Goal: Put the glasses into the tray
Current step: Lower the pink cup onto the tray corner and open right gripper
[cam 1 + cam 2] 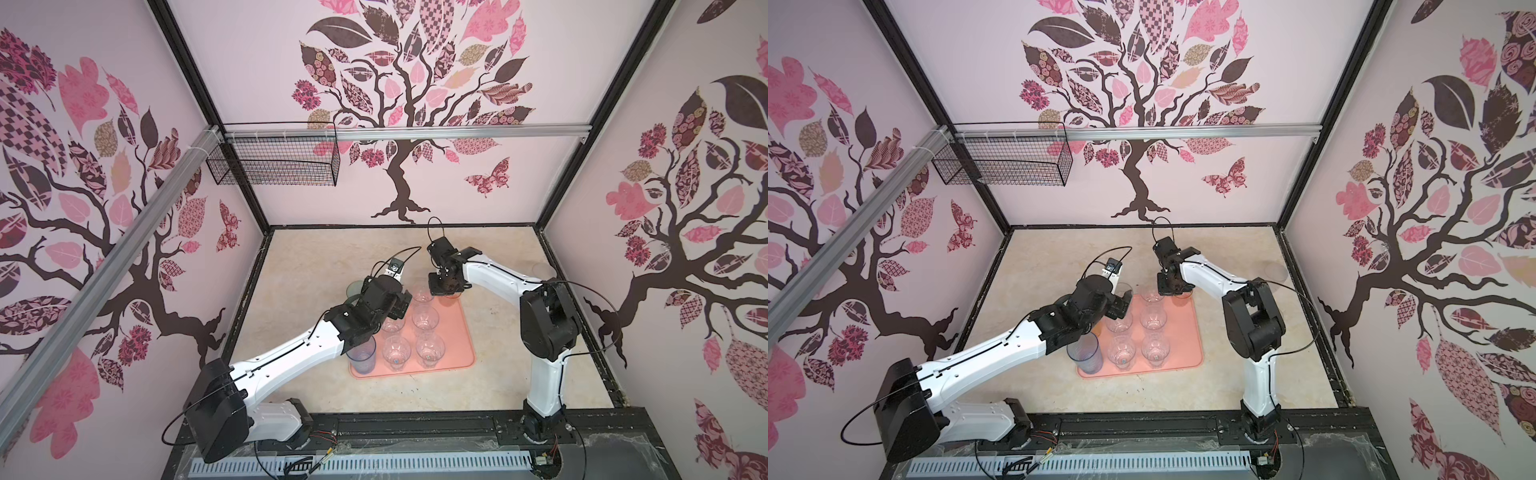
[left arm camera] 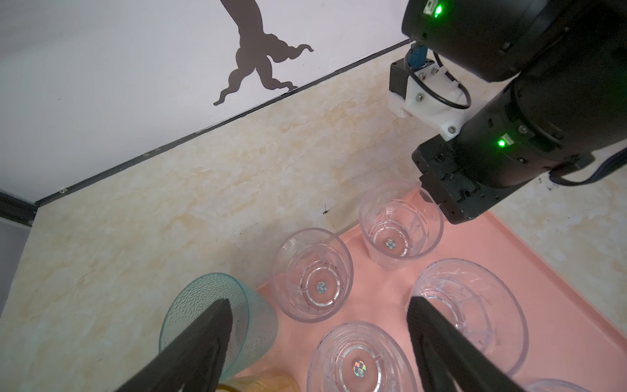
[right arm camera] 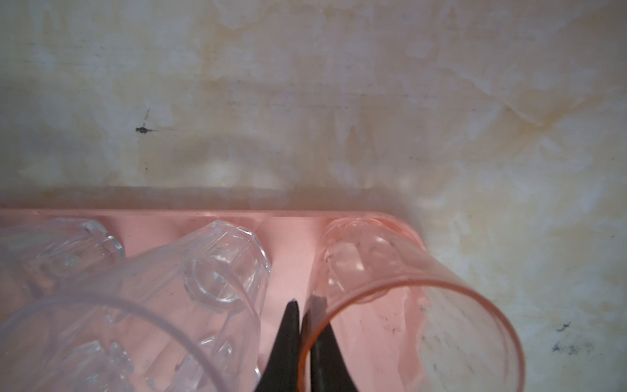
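Both top views show the tray (image 1: 461, 345) flat on the table (image 1: 311, 266). My clear tumblers (image 1: 430, 350) stand upright on it in rows, and the blue tumbler (image 1: 362, 353) is at its near left corner. The teal tumbler (image 1: 354, 287) stands by the far left corner, half hidden by my left arm, and I cannot tell whether its foot is on the tray. My left gripper (image 1: 398, 311) hangs over the tray's left side. My right gripper (image 1: 444, 289) is over the pinkish tumbler (image 1: 452, 298) at the far right corner.

From my left wrist, the jaws stand well apart and hold nothing. One finger (image 2: 210, 339) crosses the teal tumbler's mouth, and I cannot tell whether it touches. An amber tumbler (image 2: 261, 383) peeks in just beside it. The teal one looks like thin, dimpled plastic, so I judge it light and stiff but easy to tip. I would pinch its rim, one finger inside and one outside.

From my right wrist, the jaws are clamped on the pinkish tumbler's wall at the rim, one finger (image 3: 288, 346) outside and the other inside. Its base is at the tray's corner, close to the raised edge, but I cannot tell if it is seated. The wall looks smooth and probably slippery, and a faceted clear tumbler stands just beside it, so I would let go gently.
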Controlling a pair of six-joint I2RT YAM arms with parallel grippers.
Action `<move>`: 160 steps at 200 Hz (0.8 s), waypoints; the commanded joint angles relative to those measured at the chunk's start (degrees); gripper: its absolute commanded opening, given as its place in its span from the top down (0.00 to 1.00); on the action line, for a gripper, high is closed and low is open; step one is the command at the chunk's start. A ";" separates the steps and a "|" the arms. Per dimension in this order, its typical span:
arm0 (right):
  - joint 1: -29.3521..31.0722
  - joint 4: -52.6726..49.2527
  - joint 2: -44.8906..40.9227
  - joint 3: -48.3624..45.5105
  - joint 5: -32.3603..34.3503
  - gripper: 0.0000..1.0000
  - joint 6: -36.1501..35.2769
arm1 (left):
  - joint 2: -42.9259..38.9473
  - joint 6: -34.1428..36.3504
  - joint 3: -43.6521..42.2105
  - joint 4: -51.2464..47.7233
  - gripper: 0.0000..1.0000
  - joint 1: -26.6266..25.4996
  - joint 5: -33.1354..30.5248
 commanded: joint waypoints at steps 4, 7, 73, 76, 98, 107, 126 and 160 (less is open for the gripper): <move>0.14 -0.71 2.02 1.93 0.15 0.93 -0.24 | 0.60 -0.86 -1.64 0.34 0.15 0.30 0.45; 0.15 -0.71 1.92 1.93 0.22 0.93 -0.19 | 0.62 -0.87 -1.60 0.42 0.15 0.30 0.54; 0.16 -1.28 -0.43 2.19 -0.18 0.78 0.21 | 0.41 -1.96 -1.67 0.07 0.16 0.30 1.17; 0.14 -1.31 -0.60 2.22 -0.17 0.78 0.21 | 0.41 -1.99 -1.79 0.02 0.16 0.30 1.19; 0.09 -1.59 -1.75 2.53 0.05 0.73 0.47 | 0.12 -2.05 -1.74 -0.09 0.16 0.30 1.14; 0.09 -1.84 -2.21 2.61 0.27 0.72 0.56 | 0.04 -2.09 -1.67 -0.13 0.16 0.26 1.19; 0.13 -2.53 -3.15 3.06 0.08 0.69 0.65 | -0.25 -2.44 -1.76 -0.35 0.16 0.28 1.36; 0.11 -3.67 -5.47 3.16 1.19 0.61 0.55 | -0.89 -2.83 -2.00 -0.45 0.16 0.31 1.69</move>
